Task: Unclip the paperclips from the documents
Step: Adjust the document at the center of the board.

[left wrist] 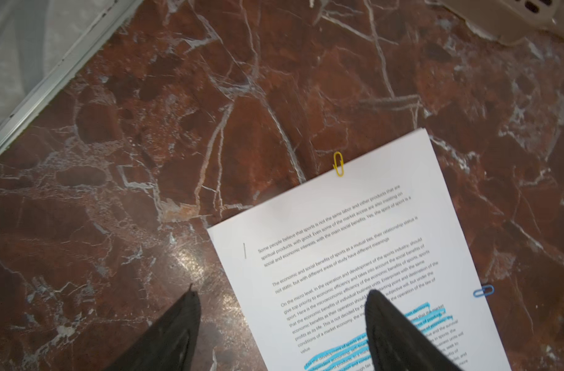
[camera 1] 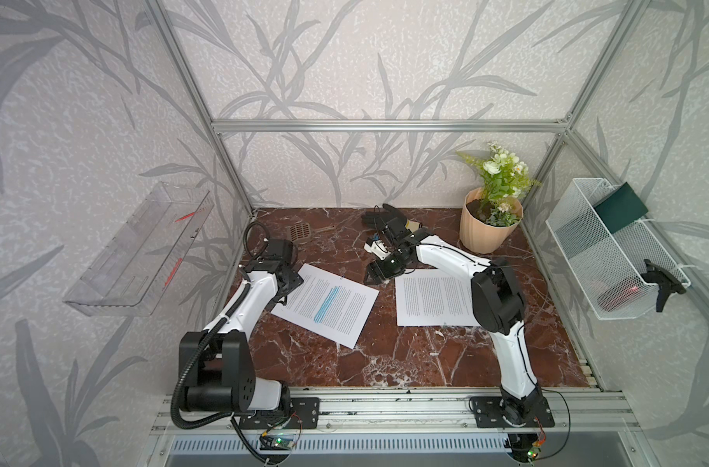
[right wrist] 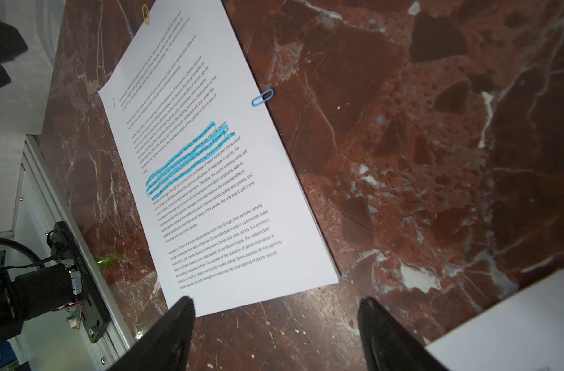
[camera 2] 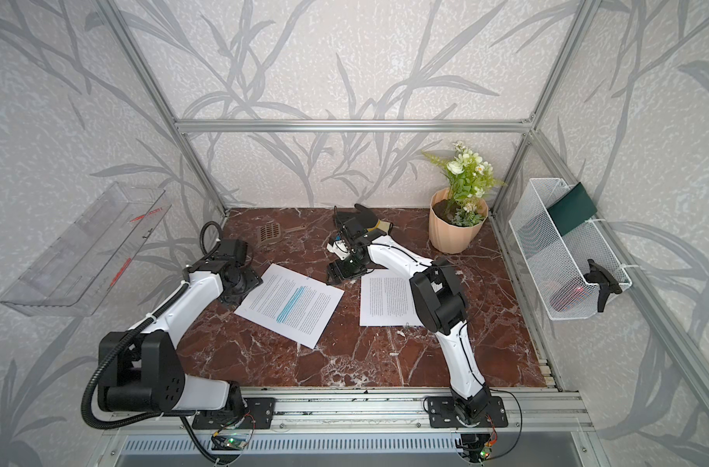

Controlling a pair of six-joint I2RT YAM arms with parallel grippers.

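Nearest you, the blue-highlighted stack of white printed sheets (camera 1: 324, 305) lay left and the plain white printed stack (camera 1: 433, 297) right on the red marble tabletop (camera 1: 385, 356), a yellow wire paperclip (left wrist: 338, 163) and a blue wire paperclip (right wrist: 262, 97) on the highlighted stack's edges, while farther back your left gripper (left wrist: 282, 290) and right gripper (right wrist: 276, 300) hung spread apart, empty.

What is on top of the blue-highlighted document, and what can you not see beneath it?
A yellow paperclip sits on the document's top edge, a blue paperclip on a side edge. Its top sheet hides anything underneath.
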